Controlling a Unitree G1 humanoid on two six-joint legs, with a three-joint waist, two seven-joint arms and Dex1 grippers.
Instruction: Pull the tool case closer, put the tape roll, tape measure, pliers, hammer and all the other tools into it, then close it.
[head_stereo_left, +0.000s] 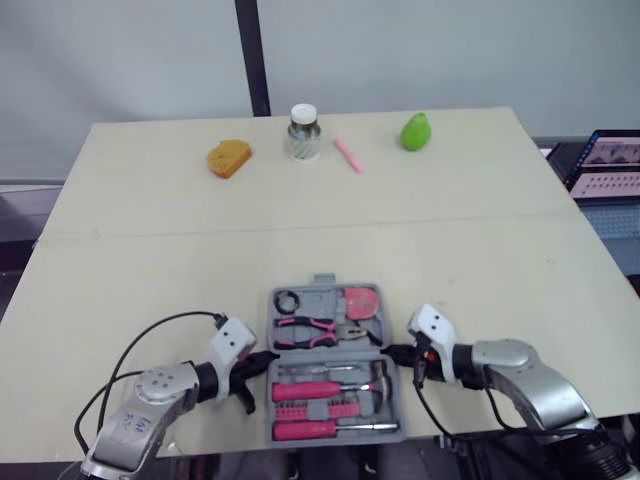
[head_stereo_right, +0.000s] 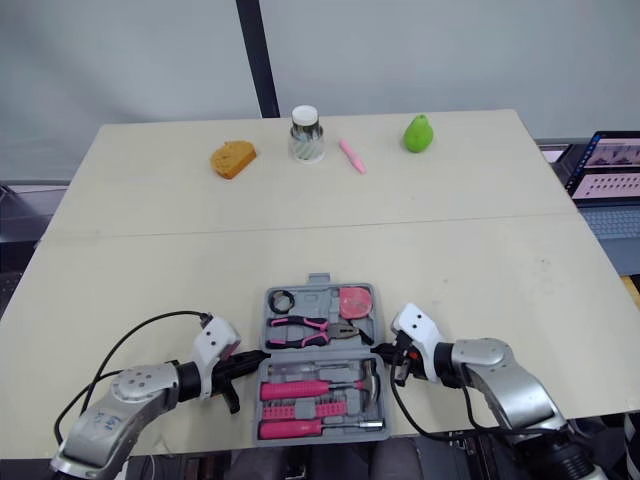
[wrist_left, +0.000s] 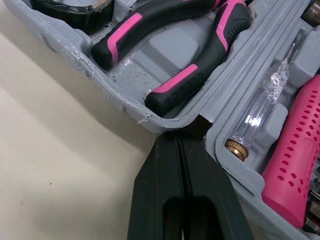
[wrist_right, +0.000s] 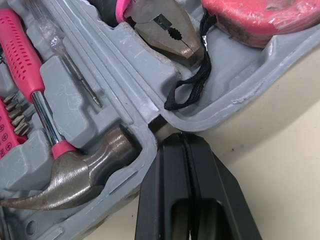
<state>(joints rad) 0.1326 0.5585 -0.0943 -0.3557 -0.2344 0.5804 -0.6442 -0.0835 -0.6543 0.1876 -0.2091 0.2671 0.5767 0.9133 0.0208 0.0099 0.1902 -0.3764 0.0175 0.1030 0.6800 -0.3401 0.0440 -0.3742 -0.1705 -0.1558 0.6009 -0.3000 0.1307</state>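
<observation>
Pliers (head_stereo_left: 312, 330) crosswise, nose pointing right

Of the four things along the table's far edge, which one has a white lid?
The clear jar, standing upright between the orange bread-like piece and the thin pink pen-like stick. The green pear-shaped thing at the robot's right has no lid.

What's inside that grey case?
The tool case holds a tape roll, tape measure and pliers in the far half; hammer, screwdrivers and bits in the near half. Anything under them is covered.

Grey tool case (head_stereo_left: 322, 300) holds pink-and-black pliers (head_stereo_left: 312, 329).
</observation>
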